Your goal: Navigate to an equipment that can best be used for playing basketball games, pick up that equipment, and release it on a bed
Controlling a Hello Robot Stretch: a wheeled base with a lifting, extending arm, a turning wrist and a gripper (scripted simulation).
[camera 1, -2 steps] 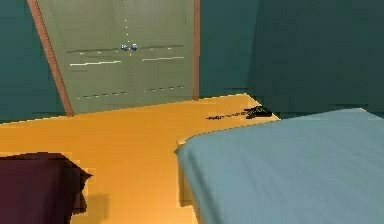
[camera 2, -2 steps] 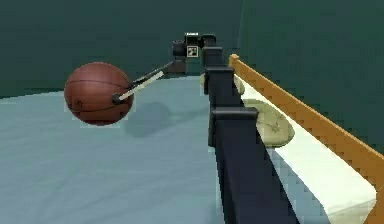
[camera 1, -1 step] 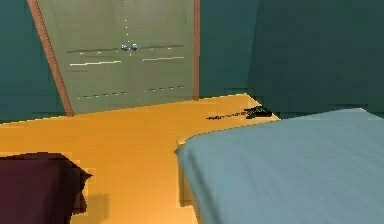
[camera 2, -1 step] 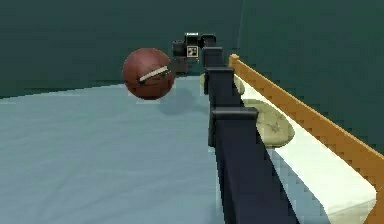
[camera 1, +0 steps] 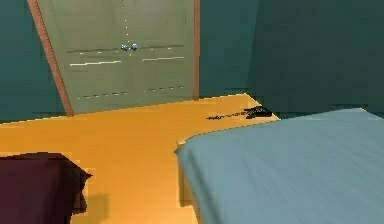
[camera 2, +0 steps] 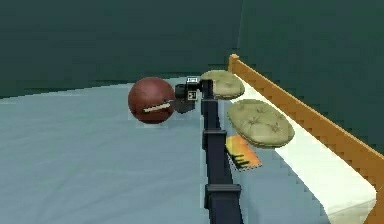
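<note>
pincer (camera 2: pixel 180 99) reaches over the bed (camera 2: pixel 70 160), basketball (camera 2: pixel 152 100) right at its tip; whether it grips the ball, i cannot tell. bed looks reached, so likely only the release is left.

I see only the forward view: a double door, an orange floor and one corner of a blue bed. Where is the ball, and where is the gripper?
Observer: In the arm side view a reddish-brown ball appears to rest on the bed's blue cover.
Operator: And the gripper?
Observer: The gripper is right at the ball's side. I cannot tell whether it holds the ball.
Operator: What else is on the bed?
Observer: An olive pillow and a second pillow lie along the wooden headboard, and a small orange book-like thing lies beside the arm.
</note>
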